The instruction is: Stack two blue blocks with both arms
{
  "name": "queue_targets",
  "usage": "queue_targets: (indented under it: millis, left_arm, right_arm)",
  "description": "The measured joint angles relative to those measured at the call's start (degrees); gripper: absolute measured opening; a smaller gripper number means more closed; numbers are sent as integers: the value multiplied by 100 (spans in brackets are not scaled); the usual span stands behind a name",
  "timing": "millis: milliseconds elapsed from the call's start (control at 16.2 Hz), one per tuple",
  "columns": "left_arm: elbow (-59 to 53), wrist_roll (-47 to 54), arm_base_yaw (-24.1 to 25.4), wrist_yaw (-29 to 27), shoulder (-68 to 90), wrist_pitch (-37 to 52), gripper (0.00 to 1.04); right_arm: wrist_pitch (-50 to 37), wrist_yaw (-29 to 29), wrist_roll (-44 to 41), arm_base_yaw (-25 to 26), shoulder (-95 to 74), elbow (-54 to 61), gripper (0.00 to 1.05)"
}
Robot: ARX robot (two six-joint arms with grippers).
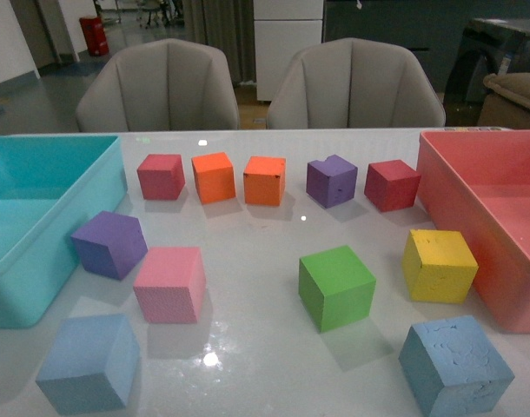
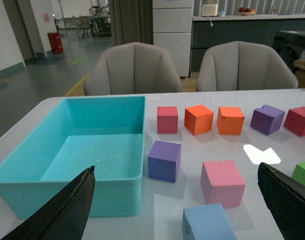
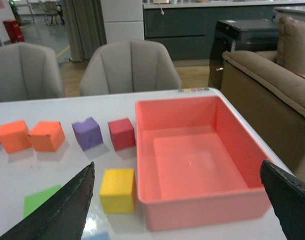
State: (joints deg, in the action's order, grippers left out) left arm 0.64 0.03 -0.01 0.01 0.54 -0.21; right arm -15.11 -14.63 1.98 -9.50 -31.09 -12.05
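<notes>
**Blue blocks well apart at the near edge, both grippers spread wide**

Nearest the robot on the white table [image 1: 256, 365], the left blue block [image 1: 89, 363] sits at the near left and the right blue block [image 1: 454, 365] at the near right. They are well apart, and each rests flat on the tabletop by itself.

The left gripper [image 2: 176, 172] has its black fingers [image 2: 67, 210] splayed wide and grips nothing. The left blue block lies on the table ahead of it, untouched. The right gripper [image 3: 177, 165] is spread just as wide and is also empty, and only a sliver of the right blue block shows at the edge of its wrist view.

One step back there is a pink cube [image 1: 169, 284] just beyond the left blue block, then a green cube [image 1: 336, 287] and a yellow cube [image 1: 438, 265]. A purple cube [image 1: 109, 244] sits close beside the teal bin [image 1: 22, 287] on the left. The salmon-pink bin [image 1: 460, 200] stands on the right, with the yellow cube just beside its wall.

Farther on is a row of five cubes: dark pink cube [image 1: 161, 176], first orange cube [image 1: 214, 177], second orange cube [image 1: 265, 180], rear purple cube [image 1: 331, 181] and red cube [image 1: 392, 184].

Beyond the table edge stand two beige chairs [image 1: 158, 87].
</notes>
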Motion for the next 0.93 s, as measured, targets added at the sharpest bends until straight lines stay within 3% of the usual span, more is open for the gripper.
queue_targets:
  millis: [124,309,557,928]
  left_arm:
    - [0,-2,0,-2,0,0,98]
    - [0,0,0,-2,0,0,98]
    - [0,-2,0,-2,0,2,98]
    - [0,-2,0,-2,0,2,98]
  right_arm:
    - [-645,232,153,-26,-1488,-649,98]
    - [-367,682,603,-234,-3488,-1296,98]
    - [35,962,1053,-678,-4972,-1685,98]
    - [-122,1123,1281,-901,-6273,-1993,98]
